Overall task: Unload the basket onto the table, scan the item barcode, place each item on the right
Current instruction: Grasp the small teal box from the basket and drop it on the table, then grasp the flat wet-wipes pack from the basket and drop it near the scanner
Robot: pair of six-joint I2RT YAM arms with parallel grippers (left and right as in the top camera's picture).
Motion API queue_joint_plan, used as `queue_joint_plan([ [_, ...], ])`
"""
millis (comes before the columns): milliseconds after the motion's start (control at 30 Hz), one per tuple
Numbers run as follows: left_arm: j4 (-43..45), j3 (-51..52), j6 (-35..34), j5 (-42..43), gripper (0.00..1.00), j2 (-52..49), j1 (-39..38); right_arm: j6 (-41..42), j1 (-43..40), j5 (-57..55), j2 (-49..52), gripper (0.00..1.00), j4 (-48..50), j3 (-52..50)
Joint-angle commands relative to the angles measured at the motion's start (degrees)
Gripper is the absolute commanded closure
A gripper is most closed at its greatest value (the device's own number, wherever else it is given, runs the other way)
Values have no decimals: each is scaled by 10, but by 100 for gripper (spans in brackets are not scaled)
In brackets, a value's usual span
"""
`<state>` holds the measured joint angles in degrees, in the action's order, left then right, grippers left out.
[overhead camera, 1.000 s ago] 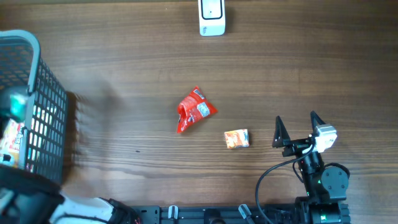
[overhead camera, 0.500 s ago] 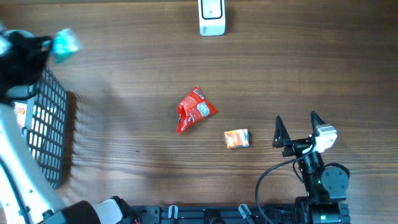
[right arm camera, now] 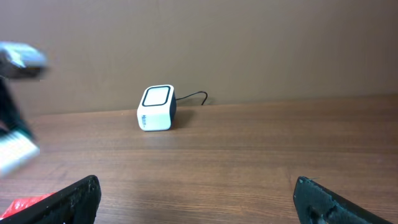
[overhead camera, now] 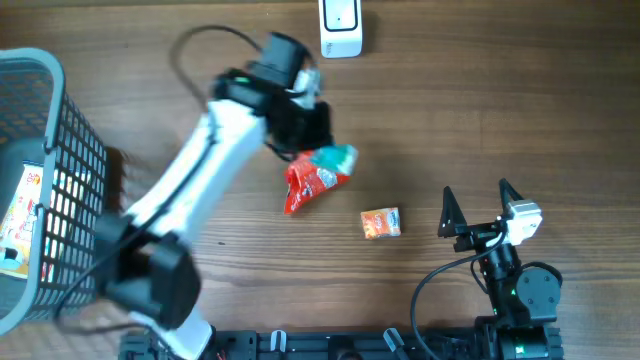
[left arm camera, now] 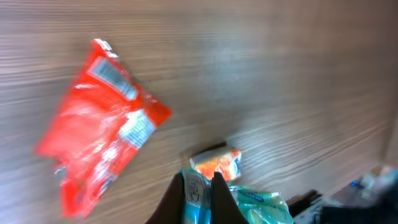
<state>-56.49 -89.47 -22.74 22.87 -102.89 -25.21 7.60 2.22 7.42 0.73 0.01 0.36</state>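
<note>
No words, numbers or brand names can be read anywhere. The red packet (left arm camera: 102, 134) carries white label patches whose print is too blurred to make out. The teal packet (left arm camera: 261, 205) shows smeared, illegible print. The small orange packet (overhead camera: 381, 222) and the white pack (overhead camera: 15, 225) in the basket (overhead camera: 85, 170) bear coloured marks too small to read.

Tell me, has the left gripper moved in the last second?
Yes. The left gripper, shut on a teal packet, swung right from over the basket to the red packet, nearer the white scanner.
</note>
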Motion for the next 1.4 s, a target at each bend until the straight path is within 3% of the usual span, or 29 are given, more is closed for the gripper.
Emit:
queue_joint_plan([
  [0, 48, 2, -35, -14, 94, -90, -71, -5, 1, -6, -5, 0, 3, 0],
  [67, 64, 2, -35, -25, 81, -126, -94, -5, 1, -6, -5, 0, 3, 0],
  [233, 75, -1, -35, -45, 61, -148, -109, -5, 1, -6, -5, 0, 3, -1],
  [267, 58, -15, -34, -45, 0, -139, -97, -5, 1, -6, -5, 0, 3, -1],
  [433, -99, -157, -34, -45, 0, -59, -10, -5, 1, -6, -5, 0, 3, 0],
  [500, -165, -196, 0, -49, 0, 8, 40, -5, 1, -6, -5, 0, 3, 0],
  [600, -228, -196, -8, -195, 0, 103, 111, -5, 1, -6, -5, 0, 3, -1],
  [667, -243, -196, -65, -296, 0, 184, 200, -5, 1, -6, -5, 0, 3, 0],
  [800, -194, -196, -80, -328, 0, 262, 421, -5, 1, -6, -5, 0, 3, -1],
  [900, -200, -187, -194, -323, 0, 248, 582, -5, 1, -6, -5, 0, 3, -1],
  [967, -228, -164, -348, -315, 0, 204, 674, -5, 1, -6, -5, 1, 3, -1],
  [1033, -228, -155, -395, -315, 0, 166, 711, -5, 1, -6, -5, 0, 3, -1],
  [1367, -297, -139, -389, -332, 0, -84, 822, -5, 1, -6, -5, 0, 3, 0],
])
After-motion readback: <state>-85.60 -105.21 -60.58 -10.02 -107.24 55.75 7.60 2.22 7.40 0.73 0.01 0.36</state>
